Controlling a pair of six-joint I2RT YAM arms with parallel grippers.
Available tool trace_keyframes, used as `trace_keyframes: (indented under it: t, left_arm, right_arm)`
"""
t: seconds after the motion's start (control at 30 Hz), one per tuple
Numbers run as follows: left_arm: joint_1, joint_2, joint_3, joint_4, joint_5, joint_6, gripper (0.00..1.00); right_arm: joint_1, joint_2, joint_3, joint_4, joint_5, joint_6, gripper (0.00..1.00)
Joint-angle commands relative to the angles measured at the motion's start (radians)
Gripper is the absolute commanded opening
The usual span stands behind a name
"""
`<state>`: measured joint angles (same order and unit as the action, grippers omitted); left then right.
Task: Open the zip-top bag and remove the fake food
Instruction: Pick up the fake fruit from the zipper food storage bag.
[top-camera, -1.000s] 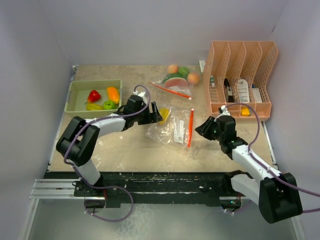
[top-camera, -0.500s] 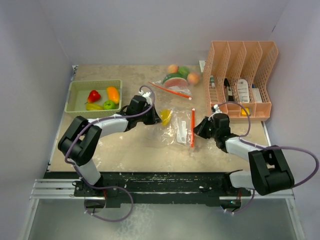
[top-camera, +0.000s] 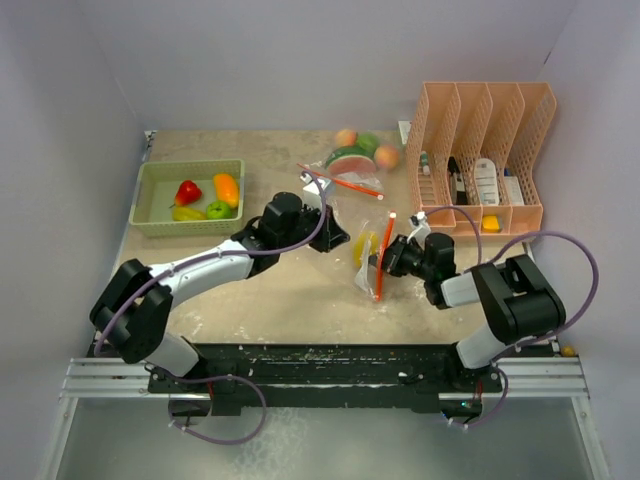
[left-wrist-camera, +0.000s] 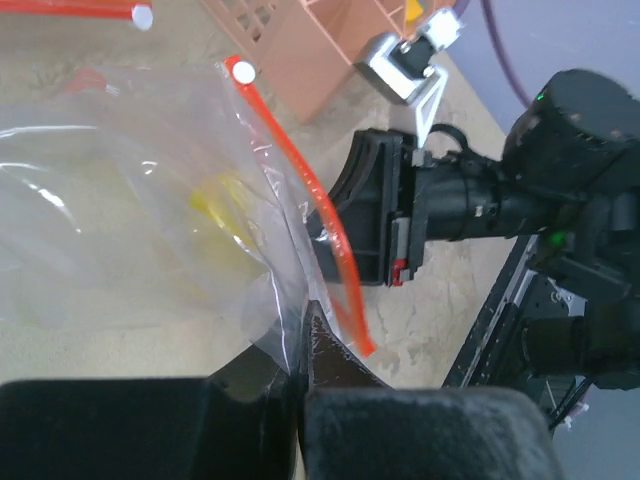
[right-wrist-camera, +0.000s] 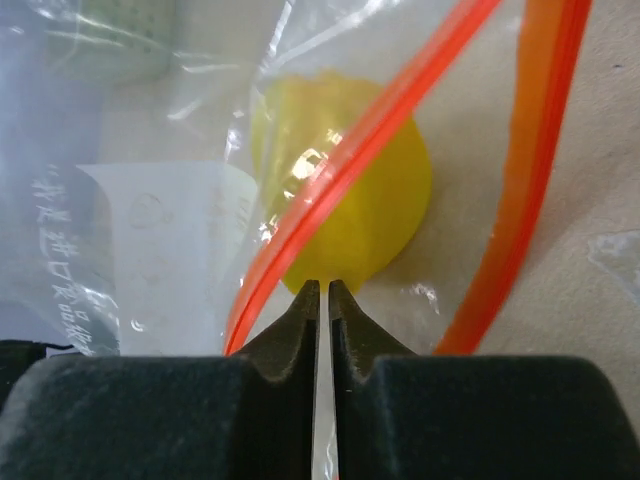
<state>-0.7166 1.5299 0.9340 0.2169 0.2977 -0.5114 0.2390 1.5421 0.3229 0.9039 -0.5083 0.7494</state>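
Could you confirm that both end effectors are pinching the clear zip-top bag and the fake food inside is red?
Not quite: the fake food inside is yellow, not red, as the right wrist view shows. Only the left end effector pinches the clear zip-top bag; the right end effector reaches into its mouth.

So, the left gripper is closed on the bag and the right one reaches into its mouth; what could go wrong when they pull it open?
1. The left gripper pinches only thin film of the zip-top bag beside the orange zip strip, so it may slip or stretch instead of opening.
2. The right gripper reaches into the bag's mouth with its very tips; it could slide out.
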Motion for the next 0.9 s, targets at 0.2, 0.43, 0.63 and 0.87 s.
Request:
trace_keyframes:
  t: [0.2, 0.43, 0.63, 0.87]
  left_arm:
    - [-0.008, 0.054, -0.064, 0.094, -0.069, -0.011, 0.0]
    - [-0.008, 0.115, -0.036, 0.043, -0.103, -0.025, 0.0]
    - [-0.008, 0.141, -0.03, 0.051, -0.096, -0.041, 0.0]
    - [-0.007, 0.15, -0.026, 0.055, -0.088, -0.05, 0.0]
  right_arm:
    - [-0.005, 0.097, -0.018, 0.303, -0.073, 0.056, 0.41]
    - [-0.004, -0.023, -0.012, 0.132, 0.029, -0.042, 0.54]
    - [0.011, -0.13, 0.074, -0.241, 0.261, -0.206, 0.54]
    - [0.024, -0.071, 0.137, -0.328, 0.377, -0.231, 0.59]
